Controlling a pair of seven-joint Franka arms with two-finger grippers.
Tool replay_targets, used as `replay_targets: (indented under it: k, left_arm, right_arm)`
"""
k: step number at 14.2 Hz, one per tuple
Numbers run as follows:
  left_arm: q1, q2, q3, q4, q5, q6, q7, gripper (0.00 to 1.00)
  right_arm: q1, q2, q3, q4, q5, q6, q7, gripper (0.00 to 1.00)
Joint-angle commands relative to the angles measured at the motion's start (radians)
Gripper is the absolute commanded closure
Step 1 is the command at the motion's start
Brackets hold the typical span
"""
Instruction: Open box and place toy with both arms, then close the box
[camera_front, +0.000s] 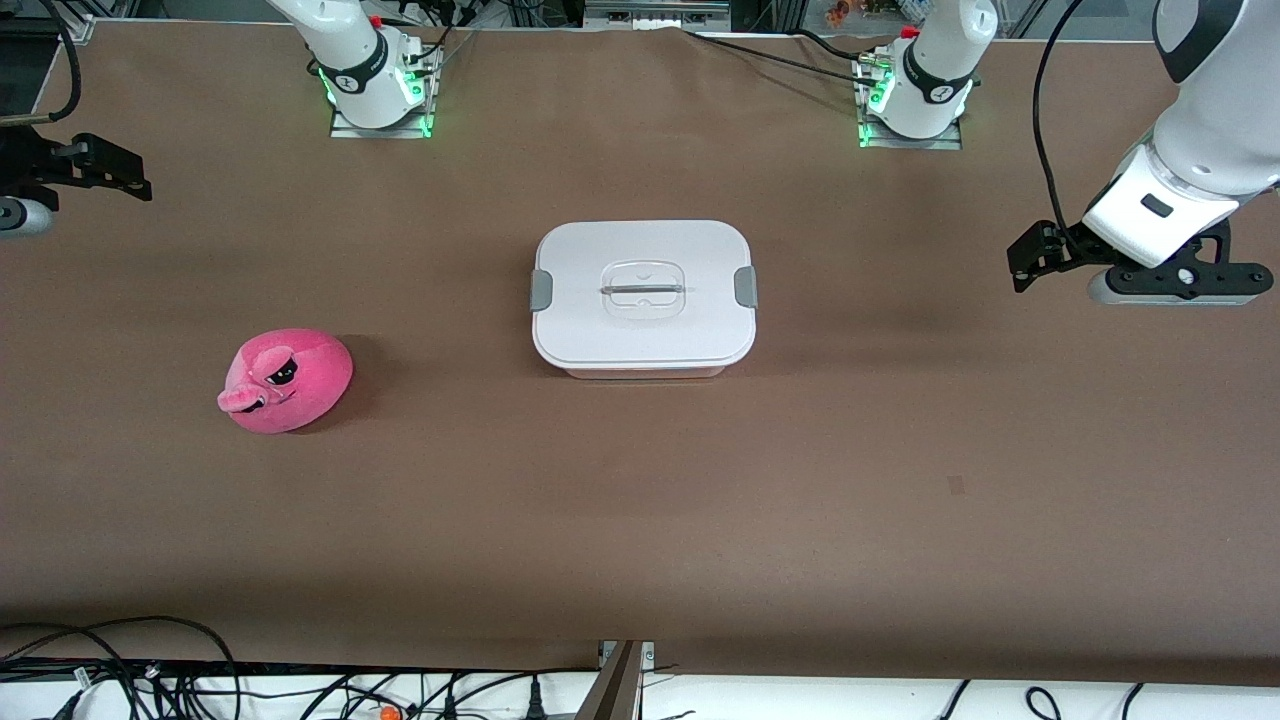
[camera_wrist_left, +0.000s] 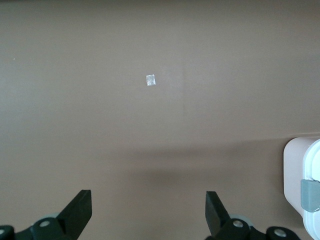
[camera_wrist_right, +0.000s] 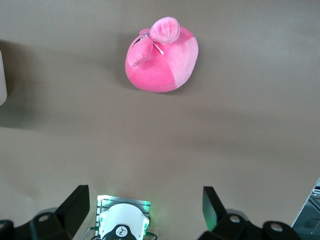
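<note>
The box stands in the middle of the table with its white lid on, a grey clip at each end and a clear handle in the lid. The pink plush toy lies toward the right arm's end, a little nearer the front camera than the box. My left gripper hangs open over bare table at the left arm's end; in the left wrist view it holds nothing, and the box's corner shows. My right gripper is open and empty over the table's other end, with the toy in its view.
Both arm bases glow green along the table edge farthest from the front camera. A small tape patch marks the brown table. Cables lie along the nearest edge.
</note>
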Motion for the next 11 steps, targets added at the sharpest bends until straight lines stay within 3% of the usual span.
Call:
replay_targets:
  k: [1, 11]
  left_arm:
    - [0.005, 0.013, -0.002, 0.028, -0.006, -0.024, 0.002, 0.00]
    - [-0.010, 0.035, -0.014, 0.028, -0.020, -0.042, -0.001, 0.00]
  right_arm:
    - [0.002, 0.013, -0.004, 0.023, 0.003, -0.005, 0.009, 0.00]
    - [0.002, 0.014, -0.004, 0.023, 0.006, -0.007, 0.001, 0.00]
